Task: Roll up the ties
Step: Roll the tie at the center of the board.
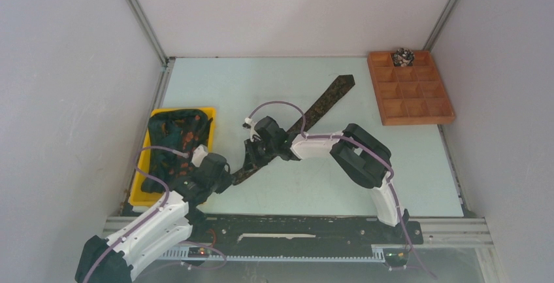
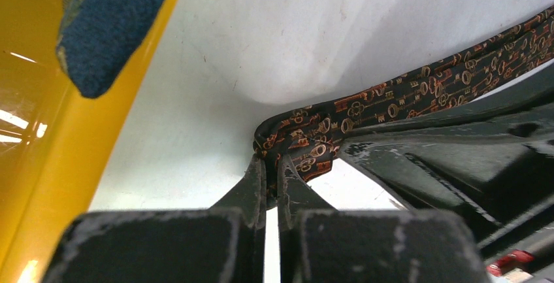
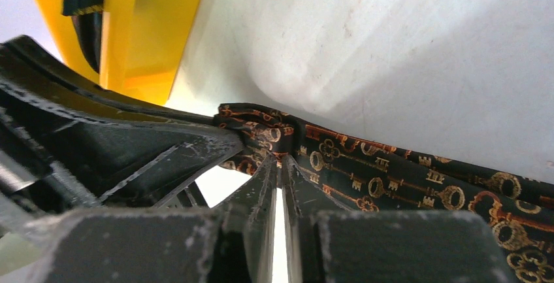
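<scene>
A dark tie [image 1: 320, 105] with orange key patterns lies diagonally across the table, its wide pointed end at the far right. Its narrow near end is folded into a small bunch. My left gripper [image 1: 225, 177] is shut on that bunch, seen in the left wrist view [image 2: 272, 159] pinching the folded tie end [image 2: 307, 142]. My right gripper [image 1: 253, 159] is shut on the same tie just beyond the fold, seen in the right wrist view [image 3: 279, 160] on the tie [image 3: 366, 178]. A small rolled tie [image 1: 402, 55] sits in the wooden tray's top row.
A yellow bin [image 1: 141, 191] at the left holds several more dark ties [image 1: 173, 136]. A wooden compartment tray [image 1: 410, 90] stands at the far right. The bin's yellow wall [image 2: 39, 165] is close to the left gripper.
</scene>
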Available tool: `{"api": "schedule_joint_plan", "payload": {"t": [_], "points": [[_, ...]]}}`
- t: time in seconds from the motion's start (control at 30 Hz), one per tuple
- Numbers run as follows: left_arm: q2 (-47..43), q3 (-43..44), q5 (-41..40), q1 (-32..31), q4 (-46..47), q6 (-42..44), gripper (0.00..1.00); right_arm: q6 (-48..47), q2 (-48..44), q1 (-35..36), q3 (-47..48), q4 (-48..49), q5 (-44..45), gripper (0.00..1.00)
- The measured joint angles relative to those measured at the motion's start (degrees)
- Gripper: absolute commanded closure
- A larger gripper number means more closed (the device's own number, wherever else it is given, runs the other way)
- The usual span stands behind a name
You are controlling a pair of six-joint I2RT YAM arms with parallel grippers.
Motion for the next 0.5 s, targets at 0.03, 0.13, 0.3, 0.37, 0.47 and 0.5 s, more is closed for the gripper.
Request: {"api": "schedule_joint_plan", "payload": {"t": [0.03, 0.13, 0.3, 0.37, 0.47, 0.5], "points": [[-0.04, 0.20, 0.00, 0.00, -0.35, 0.09, 1.00, 0.00, 0.22, 0.11, 0.00, 0.00, 0.07, 0.93], [-0.15, 0.90, 0.02, 0.00, -1.33, 0.44, 1.00, -0.04, 1.16, 0.44, 0.00, -0.11, 0.11, 0.95], [-0.28, 1.99, 0.09, 0.00, -2.29, 0.63, 1.00, -0.07, 1.88, 0.52, 0.46, -0.20, 0.07, 0.97], [-0.31, 2.36, 0.09, 0.00, -2.54, 0.76, 1.00, -0.15, 2.05, 0.57, 0.85, -0.24, 0.07, 0.97], [-0.31, 2.64, 0.31, 0.00, -2.71, 1.01, 1.00, -0.20, 2.23, 0.63, 0.96, -0.28, 0.07, 0.97], [-0.31, 2.73, 0.35, 0.00, -2.86, 1.03, 1.00, -0.20, 2.23, 0.66, 0.96, -0.31, 0.07, 0.98]]}}
